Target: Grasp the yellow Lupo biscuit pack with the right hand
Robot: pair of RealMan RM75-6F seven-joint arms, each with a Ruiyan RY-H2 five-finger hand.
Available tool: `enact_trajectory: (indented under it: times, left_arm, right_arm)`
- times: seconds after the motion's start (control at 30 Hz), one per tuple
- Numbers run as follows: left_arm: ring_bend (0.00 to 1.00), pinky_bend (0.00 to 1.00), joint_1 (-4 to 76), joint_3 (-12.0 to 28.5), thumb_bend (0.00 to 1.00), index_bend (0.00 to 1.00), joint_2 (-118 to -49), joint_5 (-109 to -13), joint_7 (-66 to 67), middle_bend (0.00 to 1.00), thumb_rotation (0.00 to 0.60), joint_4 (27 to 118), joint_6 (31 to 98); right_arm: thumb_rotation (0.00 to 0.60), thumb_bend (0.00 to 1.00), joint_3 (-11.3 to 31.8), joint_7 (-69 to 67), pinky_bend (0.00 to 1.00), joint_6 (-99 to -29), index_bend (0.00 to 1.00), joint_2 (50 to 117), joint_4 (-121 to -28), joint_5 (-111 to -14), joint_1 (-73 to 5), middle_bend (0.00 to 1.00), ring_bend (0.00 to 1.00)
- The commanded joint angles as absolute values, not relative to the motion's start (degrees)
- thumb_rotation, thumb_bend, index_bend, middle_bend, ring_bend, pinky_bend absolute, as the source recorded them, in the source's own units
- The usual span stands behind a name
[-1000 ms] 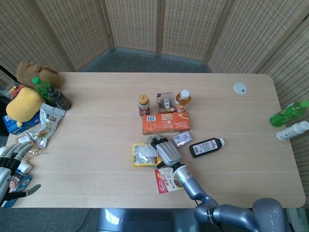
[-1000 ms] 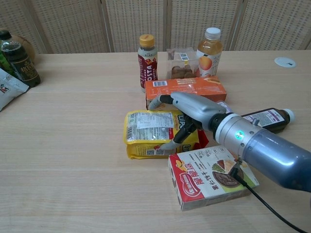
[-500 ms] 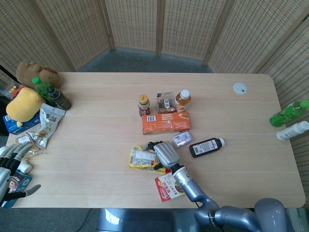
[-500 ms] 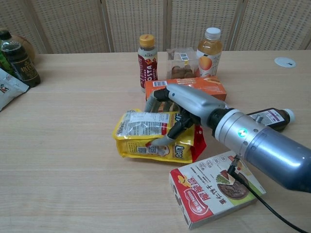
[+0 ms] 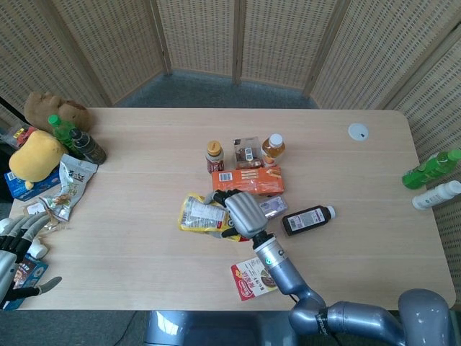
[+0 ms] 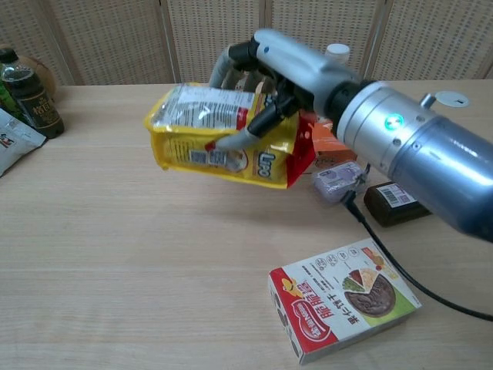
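Observation:
My right hand [image 6: 269, 73] [image 5: 243, 212] grips the yellow Lupo biscuit pack [image 6: 216, 135] [image 5: 199, 214] by its right end and holds it in the air above the table, tilted, with its white label up. My left hand [image 5: 16, 245] hangs at the table's left edge in the head view, fingers apart and holding nothing; the chest view does not show it.
A red and white biscuit box [image 6: 343, 297] lies near the front. A small purple pack [image 6: 337, 179], a dark bottle [image 5: 307, 218], an orange box [image 5: 247, 182], two drink bottles [image 5: 214, 156] [image 5: 272, 148] and a clear box [image 5: 246, 153] crowd the middle. Snacks, bottles and plush toys [image 5: 36, 155] fill the left.
My right hand has lifted the yellow pack off the table, up and to the left. The purple pack it hid now shows; the red and white box has shifted slightly.

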State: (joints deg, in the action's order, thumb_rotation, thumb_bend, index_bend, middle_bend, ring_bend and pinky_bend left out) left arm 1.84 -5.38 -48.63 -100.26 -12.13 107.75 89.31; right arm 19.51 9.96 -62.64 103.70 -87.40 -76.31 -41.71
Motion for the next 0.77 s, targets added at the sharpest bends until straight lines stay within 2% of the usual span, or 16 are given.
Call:
enact_trajectory:
  times: [0.03,0.23,0.47,0.77]
  left_arm:
    - [0.0,0.0,1.86,-5.35,0.0,0.04,-48.64,-100.23,-12.12,0.0,0.6,107.75,89.31]
    - [0.0,0.0,1.93,-5.4,0.0,0.04,-48.65,-100.18,-12.12,0.0,0.6,107.84,89.11]
    - [0.0,0.0,1.88,-5.43,0.0,0.04,-48.65,-100.38,-12.09,0.0,0.6,107.83,89.27]
    - [0.0,0.0,1.82,-5.58,0.0,0.04,-48.84,-100.71,-11.61,0.0,0.6,107.94,89.27]
  right_arm:
    - [0.6,0.04,21.75,11.01,0.55,-63.01,0.59,102.28,-89.55,-74.22,-42.47,0.64,0.53]
    - [0.6,0.03,23.84,11.98,0.55,-65.11,0.6,100.31,-92.66,-72.53,-42.41,0.64,0.53]
    - [0.6,0.03,28.73,9.83,0.55,-68.26,0.6,97.6,-95.77,-70.2,-42.34,0.64,0.53]
    - [0.6,0.03,27.24,10.19,0.55,-68.31,0.6,94.72,-97.72,-69.78,-42.32,0.64,0.53]
